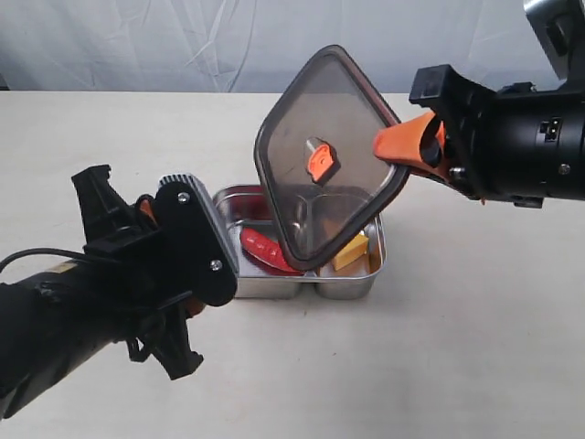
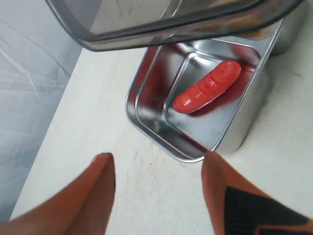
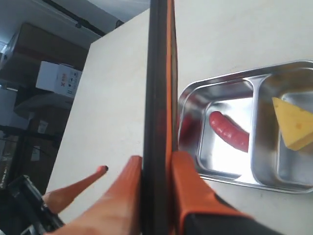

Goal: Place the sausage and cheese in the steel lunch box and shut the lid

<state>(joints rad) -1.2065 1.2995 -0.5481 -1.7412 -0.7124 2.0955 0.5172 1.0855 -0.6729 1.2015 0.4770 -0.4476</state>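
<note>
L gripper [image 2: 157, 164] fingers apart by steel lunch box [image 1: 302, 285], R gripper [image 3: 156, 164] fingers clamped on lid [image 1: 320, 110], sausage [image 1: 265, 247] + cheese [image 1: 350, 253] inside

The exterior camera is sitting above the table [image 1: 110, 119], looking down and across it toward the pale backdrop [image 1: 137, 46] at twelve o'clock. It is taking in the steel lunch box [image 1: 274, 285] near centre, the left arm [image 1: 55, 320] entering from eight o'clock and the right arm [image 1: 530, 137] from two o'clock. The left wrist camera is peering close past the spread left gripper [image 2: 157, 155] at the sausage [image 2: 208, 87] compartment. The right wrist camera is sighting edge-on along the lid [image 3: 156, 73] pinched in the right gripper [image 3: 156, 156], catching sausage and cheese [image 3: 293, 122]. All three are sharing the sausage compartment.
</note>
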